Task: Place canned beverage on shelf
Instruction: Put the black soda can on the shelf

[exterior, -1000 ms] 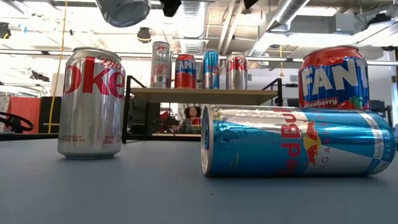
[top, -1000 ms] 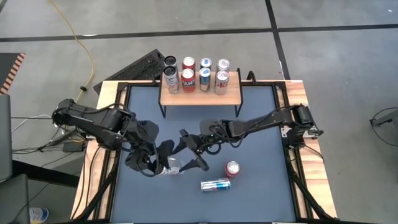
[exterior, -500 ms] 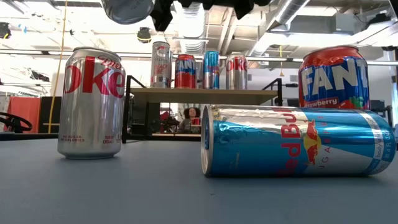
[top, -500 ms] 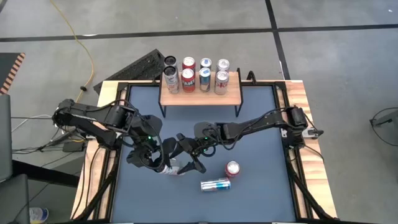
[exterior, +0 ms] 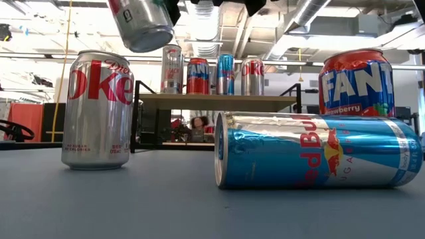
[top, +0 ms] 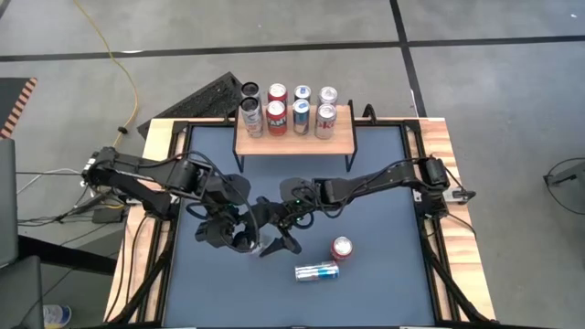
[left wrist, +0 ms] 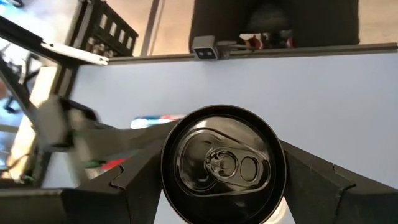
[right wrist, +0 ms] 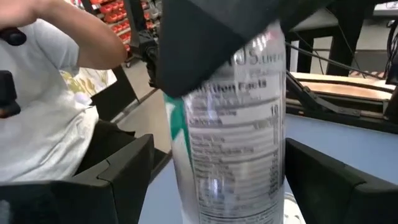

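Observation:
My left gripper [top: 243, 236] is shut on a silver can [left wrist: 224, 167] and holds it above the mat; the low view shows the can [exterior: 141, 23] tilted high up. My right gripper [top: 277, 235] is open. Its fingers [right wrist: 118, 177] stand on either side of the can's labelled wall [right wrist: 230, 130]; I cannot tell if they touch it. The shelf [top: 294, 139], light wood on black legs, stands at the table's far side with several cans on it. It also shows in the low view [exterior: 219, 98]. My left gripper pinches the silver can by its side wall just under the top rim [left wrist: 166, 180], one finger [left wrist: 134, 183] on each side. The fingers slant down toward the table's near edge. The can is lifted clear of the mat and tilted, its bottom end lowest.
A Diet Coke can [exterior: 98, 109] stands on the mat below the held can. A blue Red Bull can [top: 316, 271] lies on its side, with a red Fanta can [top: 341, 247] upright behind it. A person [right wrist: 50, 93] sits beyond the table.
My left gripper has gone toward the table's right edge with the silver can, closer to my right gripper. The can has come lower and tipped further over. The other cans have kept still.

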Available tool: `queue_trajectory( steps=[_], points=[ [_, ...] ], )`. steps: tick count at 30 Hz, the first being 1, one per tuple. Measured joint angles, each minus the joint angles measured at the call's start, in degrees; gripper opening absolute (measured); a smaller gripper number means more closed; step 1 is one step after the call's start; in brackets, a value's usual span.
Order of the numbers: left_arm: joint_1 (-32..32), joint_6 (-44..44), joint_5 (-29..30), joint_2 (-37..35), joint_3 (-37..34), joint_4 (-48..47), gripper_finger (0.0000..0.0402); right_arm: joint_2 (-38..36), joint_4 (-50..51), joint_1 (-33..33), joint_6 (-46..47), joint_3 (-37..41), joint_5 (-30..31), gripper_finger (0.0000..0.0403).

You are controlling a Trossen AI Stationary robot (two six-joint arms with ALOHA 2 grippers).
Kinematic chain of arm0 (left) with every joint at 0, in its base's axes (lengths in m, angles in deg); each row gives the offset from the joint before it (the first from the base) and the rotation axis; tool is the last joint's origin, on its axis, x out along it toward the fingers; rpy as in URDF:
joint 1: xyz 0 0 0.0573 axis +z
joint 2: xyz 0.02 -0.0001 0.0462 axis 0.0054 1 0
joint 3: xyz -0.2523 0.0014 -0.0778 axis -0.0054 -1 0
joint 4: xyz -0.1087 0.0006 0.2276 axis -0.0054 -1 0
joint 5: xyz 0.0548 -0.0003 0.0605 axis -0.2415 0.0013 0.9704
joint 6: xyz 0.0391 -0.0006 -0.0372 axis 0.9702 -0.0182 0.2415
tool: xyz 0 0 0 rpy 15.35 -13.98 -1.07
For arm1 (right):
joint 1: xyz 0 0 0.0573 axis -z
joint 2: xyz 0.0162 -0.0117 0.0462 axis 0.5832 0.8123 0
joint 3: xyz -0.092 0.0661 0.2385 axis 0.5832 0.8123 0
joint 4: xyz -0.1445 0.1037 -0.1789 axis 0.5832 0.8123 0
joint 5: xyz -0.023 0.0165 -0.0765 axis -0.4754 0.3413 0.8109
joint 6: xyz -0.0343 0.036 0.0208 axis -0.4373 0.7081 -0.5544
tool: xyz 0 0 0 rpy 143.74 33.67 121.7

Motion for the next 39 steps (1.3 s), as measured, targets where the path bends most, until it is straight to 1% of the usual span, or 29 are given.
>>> queue_trajectory(
  steps=[3,10,23,27,33,36,39],
  points=[
    [0.0,0.5,-0.3,0.0,0.0,1.2,0.0257,1.0,-0.4,0.0,0.0,0.0,0.0,0.033],
    [0.0,-0.6,-0.1,0.4,0.0,1.4,0.0257,0.9,-1.4,0.0,-0.4,0.0,0.7,0.0325],
    [-0.1,-3.5,0.7,0.4,0.0,1.8,0.0257,1.0,-0.9,-0.4,-1.3,0.1,0.9,0.0237],
    [-0.5,-4.9,1.2,0.4,0.0,2.5,0.0264,1.0,-0.9,-0.6,-1.4,0.1,0.5,0.0218],
    [-1.5,-6.3,4.4,0.4,0.0,2.7,0.027,1.0,-0.6,-0.7,-1.4,0.1,0.7,0.0215],
    [-2.4,-9.1,6.7,0.0,0.0,3.3,0.0271,1.0,-0.6,-0.7,-1.5,0.1,0.7,0.0216],
    [-3.0,-13.3,7.4,-0.1,1.6,2.9,0.0271,0.9,-1.5,-0.7,-1.5,0.1,0.7,0.0216]
  ],
)
